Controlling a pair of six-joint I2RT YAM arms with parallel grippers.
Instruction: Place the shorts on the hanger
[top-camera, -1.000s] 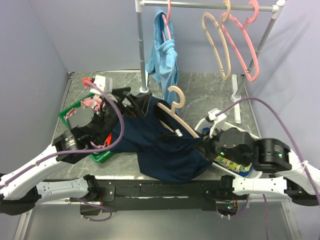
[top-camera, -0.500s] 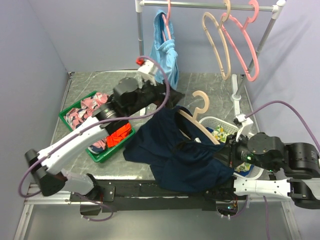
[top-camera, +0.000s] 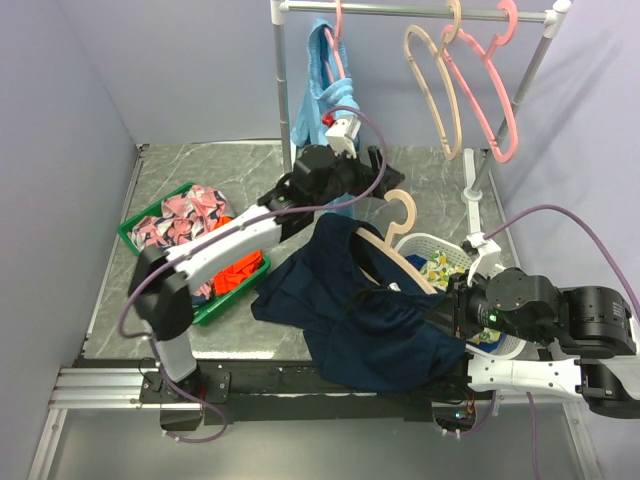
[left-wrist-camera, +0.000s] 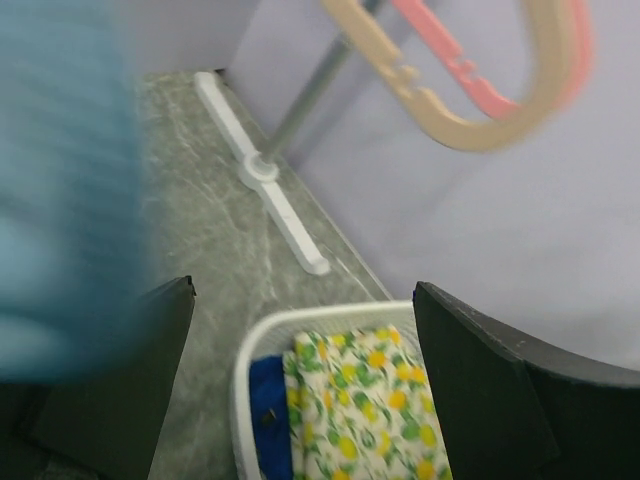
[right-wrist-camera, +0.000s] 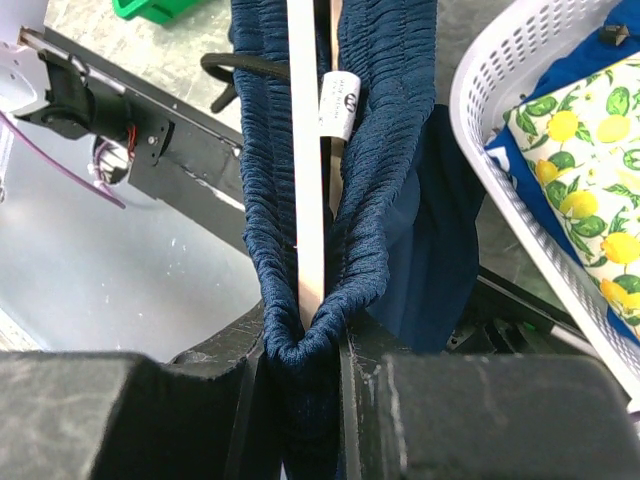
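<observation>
The dark navy shorts (top-camera: 365, 320) hang on the beige hanger (top-camera: 398, 215), whose hook points up at centre right. My right gripper (top-camera: 455, 318) is shut on the gathered waistband at the hanger's lower end. The right wrist view shows the shorts (right-wrist-camera: 385, 180) bunched round the hanger's pale bar (right-wrist-camera: 305, 150), both pinched between the jaws of my right gripper (right-wrist-camera: 300, 345). My left gripper (top-camera: 372, 172) is open and empty, raised near the rack just above the hook. In its own view my left gripper (left-wrist-camera: 300, 400) shows wide-apart fingers (left-wrist-camera: 480, 390) over the basket.
A clothes rack (top-camera: 283, 100) at the back holds a light-blue garment (top-camera: 325, 90), a second beige hanger (top-camera: 437, 90) and pink hangers (top-camera: 490, 100). A green bin (top-camera: 135, 230) of clothes stands at the left. A white basket (top-camera: 425, 243) with lemon-print cloth (left-wrist-camera: 370, 400) stands at the right.
My left arm swung down and right toward the rack. The hanger with the shorts moved right, held by my right gripper.
</observation>
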